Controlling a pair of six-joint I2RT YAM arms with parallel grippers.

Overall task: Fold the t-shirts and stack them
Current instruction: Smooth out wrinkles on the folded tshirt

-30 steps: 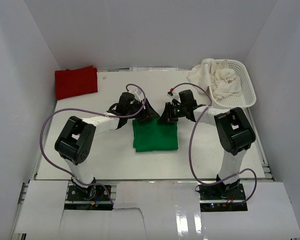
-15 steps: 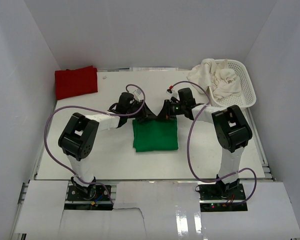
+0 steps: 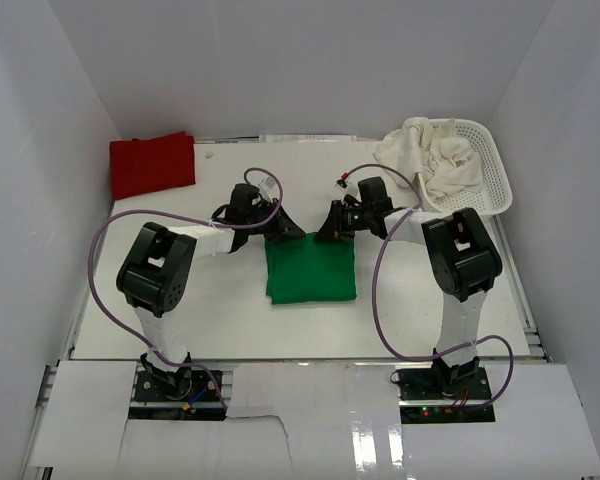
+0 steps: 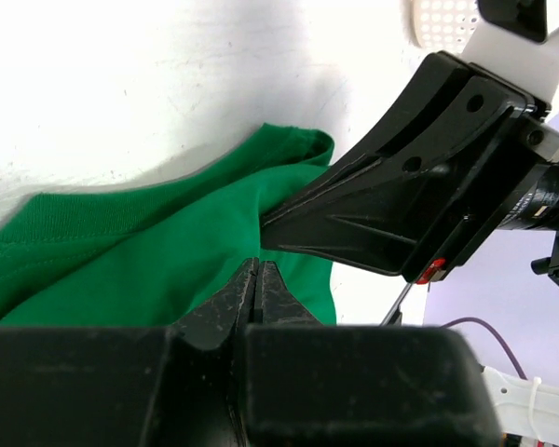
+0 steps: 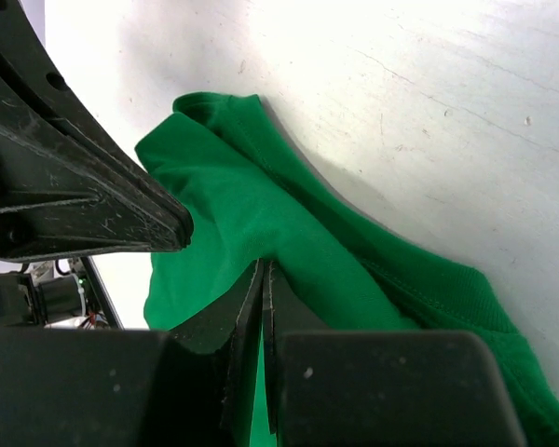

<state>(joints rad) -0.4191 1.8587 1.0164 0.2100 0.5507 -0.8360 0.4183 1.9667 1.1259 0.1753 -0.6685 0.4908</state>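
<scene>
Along far edge of green t-shirt (image 3: 310, 270), holding left gripper (image 4: 258, 267) and right gripper (image 5: 263, 267) shut close together near the middle, probably to fold it.

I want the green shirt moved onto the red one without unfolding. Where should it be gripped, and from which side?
Take the green t-shirt by its two far corners, one arm each, coming down from above. It lies flat as a folded rectangle, so holding one whole edge should keep the layers together.

Left pincer (image 4: 258, 277), right pincer (image 5: 264, 277) crowd far edge of green t-shirt (image 3: 310, 275)
</scene>
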